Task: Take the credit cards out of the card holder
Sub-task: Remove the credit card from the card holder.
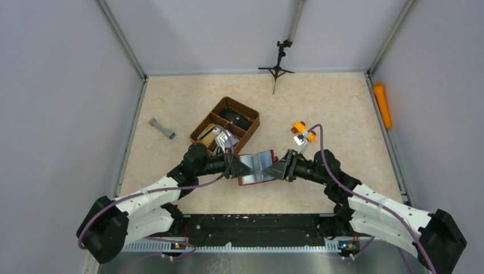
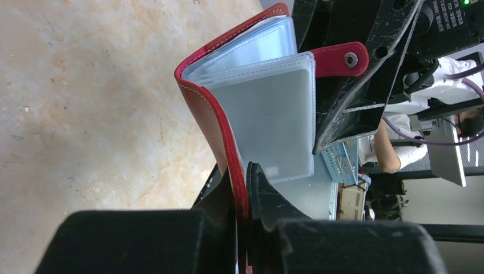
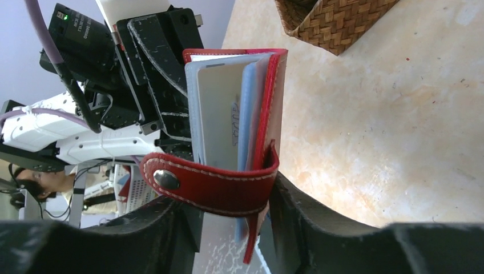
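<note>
Card holder (image 1: 257, 165), credit cards (image 3: 220, 114) sleeved inside, is pinched by left gripper (image 2: 246, 177), straddled by right gripper (image 3: 228, 197), grip unclear.

Lighting bright and even; shadows on the table (image 1: 342, 103) are faint. Wrist views blur nearest the lens.

White shells and black joints on left arm (image 1: 149, 197) and right arm (image 1: 382, 208), bolted at either end of the black base rail (image 1: 251, 230). Purple cable (image 1: 322, 142) looped along each. Scuffed black left end effector (image 1: 249, 170) and right end effector (image 1: 273, 170).
</note>
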Controlling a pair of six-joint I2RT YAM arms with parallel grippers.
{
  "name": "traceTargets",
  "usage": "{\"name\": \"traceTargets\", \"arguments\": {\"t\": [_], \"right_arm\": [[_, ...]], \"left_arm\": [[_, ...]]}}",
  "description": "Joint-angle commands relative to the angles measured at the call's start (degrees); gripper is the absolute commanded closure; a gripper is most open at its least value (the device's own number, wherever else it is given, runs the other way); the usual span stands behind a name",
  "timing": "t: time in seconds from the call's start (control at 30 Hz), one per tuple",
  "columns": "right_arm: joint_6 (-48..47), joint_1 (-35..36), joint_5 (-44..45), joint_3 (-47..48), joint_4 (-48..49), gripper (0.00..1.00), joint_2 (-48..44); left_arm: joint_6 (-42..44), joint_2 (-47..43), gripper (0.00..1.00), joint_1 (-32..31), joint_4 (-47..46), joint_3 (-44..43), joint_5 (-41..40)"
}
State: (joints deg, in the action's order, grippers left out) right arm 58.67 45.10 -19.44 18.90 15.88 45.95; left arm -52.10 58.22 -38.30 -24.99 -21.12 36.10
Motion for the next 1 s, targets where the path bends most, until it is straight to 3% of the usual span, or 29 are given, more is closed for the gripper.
{"name": "traceTargets", "arguments": {"t": [0.0, 0.07, 0.23, 0.5, 0.67, 0.8, 0.87, 0.97], "right_arm": [[-0.51, 0.09, 0.05, 1.29, 2.95, 0.54, 0.64], [-0.6, 0.09, -0.1, 1.23, 2.88, 0.57, 0.59], [-0.06, 0.11, -0.42, 0.86, 3.84, 0.75, 0.83], [1.26, 0.1, -2.25, 0.12, 7.21, 0.76, 1.89], [-1.33, 0.1, -0.48, 2.34, 0.15, 0.84, 2.61], [-3.29, 0.22, 0.72, 3.79, -4.0, 0.92, 3.04], [-3.88, 0.17, 0.98, 4.52, -5.39, 1.0, 3.44], [-4.19, 0.24, 1.05, 4.79, -5.47, 1.0, 4.11]], "left_arm": [[0.68, 0.45, 1.0, -1.47, -5.31, -3.48, 3.03], [0.64, 0.66, 1.0, -1.57, -5.54, -3.56, 3.11], [0.46, 0.96, 1.0, -1.94, -6.26, -3.74, 3.09], [-0.01, 2.7, 1.0, -2.95, -8.29, -3.93, 2.81], [0.25, 3.13, 0.97, -3.55, -8.72, -4.05, 2.21], [1.53, 3.52, 0.89, -3.71, -6.82, -4.64, 1.9], [2.09, 4.02, 0.79, -3.79, -5.88, -5.11, 1.91], [2.26, 4.72, 0.64, -3.82, -5.84, -5.41, 1.97]]}}
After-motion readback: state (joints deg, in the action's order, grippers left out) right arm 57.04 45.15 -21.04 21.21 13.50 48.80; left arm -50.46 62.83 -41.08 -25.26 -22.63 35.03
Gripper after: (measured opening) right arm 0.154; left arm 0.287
